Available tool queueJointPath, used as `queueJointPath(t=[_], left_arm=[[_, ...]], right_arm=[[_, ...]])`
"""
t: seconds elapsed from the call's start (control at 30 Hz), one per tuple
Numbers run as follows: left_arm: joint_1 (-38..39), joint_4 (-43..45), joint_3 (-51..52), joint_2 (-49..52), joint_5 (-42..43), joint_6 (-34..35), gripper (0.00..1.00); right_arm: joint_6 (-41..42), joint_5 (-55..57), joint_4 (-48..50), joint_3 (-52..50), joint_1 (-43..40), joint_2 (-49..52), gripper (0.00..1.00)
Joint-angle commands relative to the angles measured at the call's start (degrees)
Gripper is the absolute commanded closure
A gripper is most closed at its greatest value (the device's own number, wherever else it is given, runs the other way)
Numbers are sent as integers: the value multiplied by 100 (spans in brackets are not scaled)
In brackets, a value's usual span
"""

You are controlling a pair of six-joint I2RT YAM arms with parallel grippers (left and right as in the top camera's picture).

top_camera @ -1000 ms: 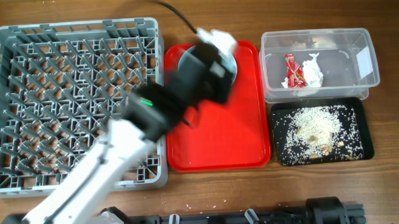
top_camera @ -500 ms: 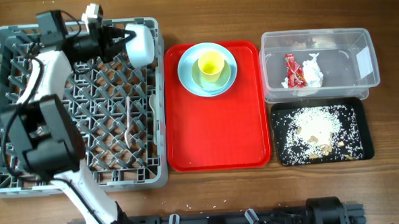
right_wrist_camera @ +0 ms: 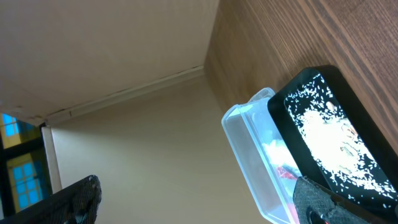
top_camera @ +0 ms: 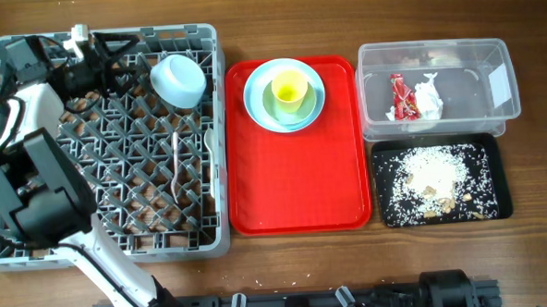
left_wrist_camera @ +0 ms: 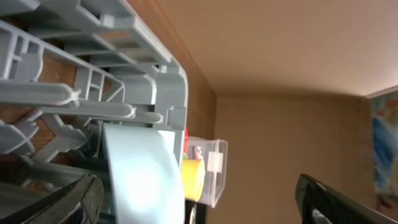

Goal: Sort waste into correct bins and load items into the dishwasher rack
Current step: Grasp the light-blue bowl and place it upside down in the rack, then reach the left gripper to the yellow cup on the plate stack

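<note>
While the left gripper [left_wrist_camera: 198, 190] hangs over the upper left of the overhead frame, its fingers are spread wide and pinch nothing. Just to the right of them a pale blue bowl [top_camera: 178, 79] rests among the pegs of the grey rack [top_camera: 37, 240], in the rack's upper right part. In the left wrist view the bowl's pale edge shows low in the frame, nearer the left-hand finger.

Lower in the rack, toward its right side, two white plastic utensils [top_camera: 175, 165] lie among the pegs. They are too thin here to tell spoon from fork with any certainty.

Right of the rack, in the middle of the frame, sits a red tray [top_camera: 298, 194]. A pale blue plate [top_camera: 255, 97] lies at its upper end, and a yellow cup [top_camera: 289, 88] stands upright on the plate.

At the upper right a clear tub [top_camera: 474, 85] holds a red wrapper [top_camera: 400, 97] and a crumpled white napkin [top_camera: 427, 99], side by side and touching. Directly below the tub, a black tray [top_camera: 491, 167] holds a scatter of rice scraps [top_camera: 430, 173].

The right gripper [right_wrist_camera: 196, 186] shows only in its own wrist view, fingers wide apart and holding nothing, with the black tray and the tub at the right of that frame.
</note>
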State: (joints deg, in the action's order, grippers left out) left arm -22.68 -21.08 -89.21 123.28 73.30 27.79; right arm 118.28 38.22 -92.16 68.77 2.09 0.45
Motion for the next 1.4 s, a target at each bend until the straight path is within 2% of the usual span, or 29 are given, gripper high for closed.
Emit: queueJointPath(t=[0.0, 0.07, 0.13, 0.17, 0.23, 0.27, 0.3, 0.33, 0.37, 0.47, 0.57, 0.63, 0.7, 0.8, 0.83, 0.87, 0.93, 0.97, 1.07, 1.1, 1.13, 1.17, 1.2, 1.23, 1.33, 1.37], left_arm=[[-15, -535, -39, -1314, -1119, -35, 0], [295, -1637, -39, -2485, -2688, -234, 0], [793, -2133, -39, -3110, -4011, -608, 0], [1283, -2304, -39, -3357, -4833, -756, 0], [2046, -2358, -20, -3335, -5357, -931, 2], [2354, -2328, 11, -3204, -5652, -977, 37], [2643, -2312, 11, -2973, -6142, -933, 84], [2881, -2262, 11, -2664, -6662, -931, 96], [2988, -2175, 11, -2358, -7029, -863, 96], [2940, -1993, 11, -1681, -7353, -745, 96], [2798, -2496, 9, -1543, -8026, -581, 96], [2675, -2922, -2, -1746, -8063, -439, 96], [2741, -2953, -13, -2124, -8021, -442, 96], [3230, -2774, -50, -2999, -8021, -485, 96], [3554, -2664, -50, -3298, -8021, -496, 93], [3851, -2581, -50, -3491, -8021, -509, 80], [4673, -2328, -48, -3646, -8024, -509, 66], [5025, -2223, -46, -3569, -8024, -533, 62], [5821, -1886, -44, -3067, -8026, -1137, 64], [6017, -1814, -44, -2787, -8026, -1134, 52], [6120, -1759, -44, -2564, -8026, -1137, 47], [6188, -1655, -44, -2286, -8026, -1274, 50], [6220, -1543, -44, -2063, -8026, -1558, 65], [6242, -1434, -44, -1864, -8024, -1818, 70], [6242, -1154, -44, -1401, -8026, -2164, 71], [6242, -1093, -44, -1325, -8026, -2166, 75]], right_arm=[[39, 76, 7, 11, -4, 33, 0], [39, 76, 7, 11, -4, 33, 0], [39, 76, 7, 11, -4, 33, 0], [39, 76, 7, 11, -4, 33, 0], [42, 76, 7, 11, -4, 33, 0], [42, 76, 7, 13, -4, 33, 0], [42, 76, 7, 11, -4, 33, 0], [39, 76, 4, 11, -4, 33, 0], [42, 76, 4, 11, -4, 33, 0], [42, 76, 7, 11, -4, 33, 0], [42, 76, 7, 11, -4, 33, 0], [39, 76, 7, 11, -4, 33, 0], [42, 76, 7, 11, -4, 33, 0], [42, 76, 7, 11, -4, 33, 0], [42, 76, 7, 11, -4, 33, 0], [44, 76, 7, 11, -4, 33, 0], [42, 76, 7, 11, -4, 33, 0], [42, 76, 7, 11, -4, 33, 0], [42, 76, 7, 11, -4, 33, 0], [42, 76, 7, 11, -4, 33, 0], [39, 76, 4, 13, -4, 33, 0], [42, 76, 7, 11, -4, 33, 0], [39, 76, 7, 11, -4, 33, 0], [44, 76, 7, 11, -4, 33, 0], [39, 76, 7, 11, -4, 33, 0], [42, 76, 7, 11, -4, 33, 0]])
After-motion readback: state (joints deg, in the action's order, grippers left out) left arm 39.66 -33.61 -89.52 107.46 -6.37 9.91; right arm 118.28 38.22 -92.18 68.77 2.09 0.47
